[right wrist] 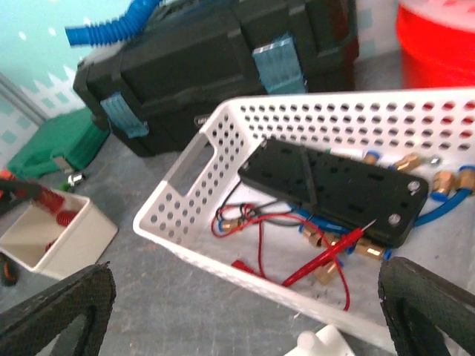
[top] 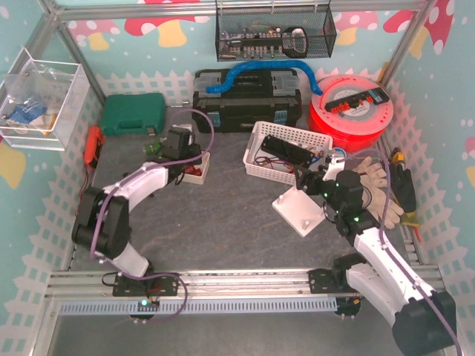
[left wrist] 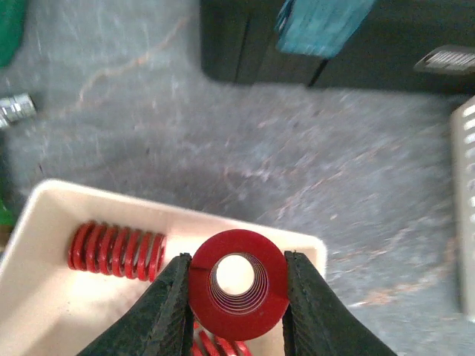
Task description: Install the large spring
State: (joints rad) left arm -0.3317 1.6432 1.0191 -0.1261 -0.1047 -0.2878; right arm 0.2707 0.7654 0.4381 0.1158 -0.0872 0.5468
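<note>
My left gripper (left wrist: 237, 293) is shut on a large red spring (left wrist: 237, 282), seen end-on, held just above a small cream tray (left wrist: 44, 297) that holds more red springs (left wrist: 115, 250). In the top view the left gripper (top: 180, 152) is over that tray (top: 197, 170). The white mount plate (top: 298, 210) with an upright peg lies on the mat right of centre; its peg shows in the right wrist view (right wrist: 312, 343). My right gripper (top: 310, 180) is open and empty, hovering over the plate's far end, beside the white basket (top: 260, 133).
The white perforated basket (right wrist: 223, 245) holds a black block, red probe leads and brass fittings. A black toolbox (top: 245, 100) stands at the back, a green case (top: 132, 113) at back left, a red spool (top: 352, 111) at back right, and work gloves (top: 375, 178) at the right.
</note>
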